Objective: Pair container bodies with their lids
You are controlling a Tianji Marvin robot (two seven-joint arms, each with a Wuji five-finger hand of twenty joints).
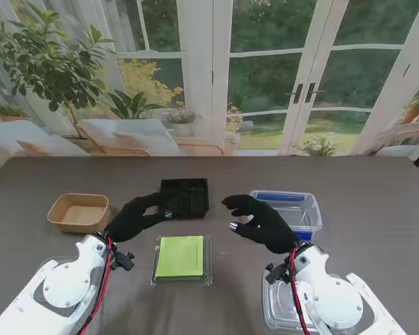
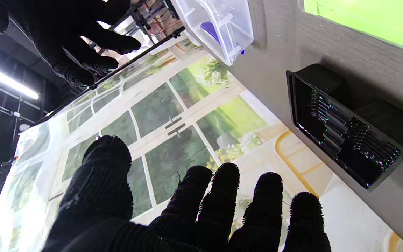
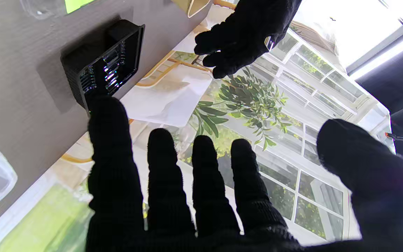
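Observation:
A black tray (image 1: 185, 196) (image 2: 345, 129) (image 3: 104, 66) sits at the table's middle, far from me. My left hand (image 1: 138, 215) (image 2: 187, 206) hovers open just left of it, fingers spread, holding nothing. My right hand (image 1: 260, 222) (image 3: 194, 189) hovers open to the tray's right, palm turned toward the left hand. A flat green sheet on a clear container (image 1: 182, 259) lies nearer to me, between the arms. A clear box with blue parts (image 1: 288, 209) (image 2: 219, 26) stands behind the right hand. A tan paper bowl (image 1: 79, 212) rests at the left.
A clear plastic lid or tray (image 1: 283, 310) lies under my right forearm near the table's front edge. The table's far edge runs in front of a window backdrop with plants and chairs.

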